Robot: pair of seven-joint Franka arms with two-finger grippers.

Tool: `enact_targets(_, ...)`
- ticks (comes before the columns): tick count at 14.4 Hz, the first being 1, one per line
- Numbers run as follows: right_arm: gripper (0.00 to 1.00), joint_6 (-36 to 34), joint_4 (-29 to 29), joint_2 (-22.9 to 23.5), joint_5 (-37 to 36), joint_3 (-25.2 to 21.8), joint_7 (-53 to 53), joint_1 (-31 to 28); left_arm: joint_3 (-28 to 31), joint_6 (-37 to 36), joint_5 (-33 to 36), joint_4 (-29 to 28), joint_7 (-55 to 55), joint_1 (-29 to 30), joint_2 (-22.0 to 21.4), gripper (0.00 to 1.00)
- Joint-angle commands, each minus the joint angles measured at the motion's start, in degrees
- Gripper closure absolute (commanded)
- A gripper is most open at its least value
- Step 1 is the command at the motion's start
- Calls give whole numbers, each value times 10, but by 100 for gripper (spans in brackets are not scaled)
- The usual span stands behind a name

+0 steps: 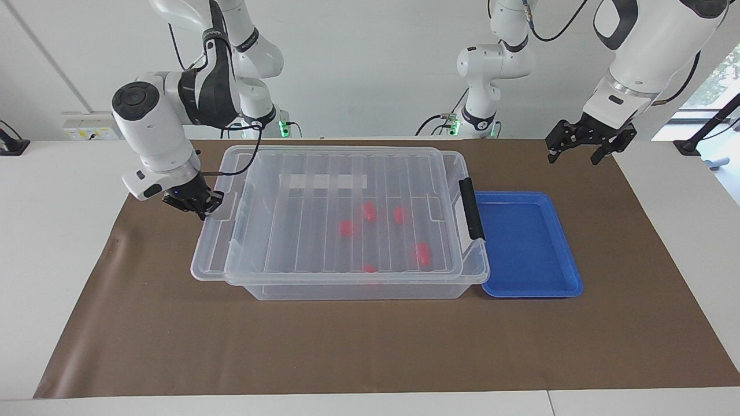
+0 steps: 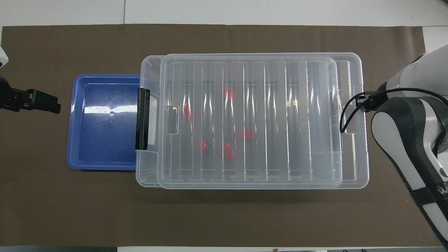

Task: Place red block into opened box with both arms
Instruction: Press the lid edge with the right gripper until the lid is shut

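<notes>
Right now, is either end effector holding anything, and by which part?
Nothing is held. The shut right end effector pushes the lid at its end tab; the open left end effector waits, empty.

White worktop [image 1: 58, 242], covered almost edge to edge by flat brown paper mat [image 1: 370, 346]; white margins showing at both ends and along the edge farthest from the robots. Slight crease in mat near the right arm's end. Directly on mat: large clear plastic storage box [image 1: 347, 289] with ribbed see-through lid [image 1: 324, 190], black latch [image 1: 471, 208] at the end toward the left arm. Lid sitting offset on box, not square to rim. Shallow rectangular blue plastic tray [image 1: 529, 245] just beside box at latch end, touching or tucked slightly under box rim; cannot tell which. Small red blocks [image 2: 229, 151] visible through lid, resting inside box.
</notes>
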Motion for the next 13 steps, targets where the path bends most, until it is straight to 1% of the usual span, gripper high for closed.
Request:
enact_targets(1, 100, 10, -15, -12, 2, 17, 28, -4, -3, -5, 6, -10, 5, 4, -13, 0)
enact_targets(9, 100, 12, -15, -12, 2, 49, 81, -4, -3, -5, 6, -10, 5, 4, -13, 0)
enact_targets(13, 100, 12, -15, -11, 2, 50, 80, -4, -3, -5, 6, -11, 5, 4, -13, 0)
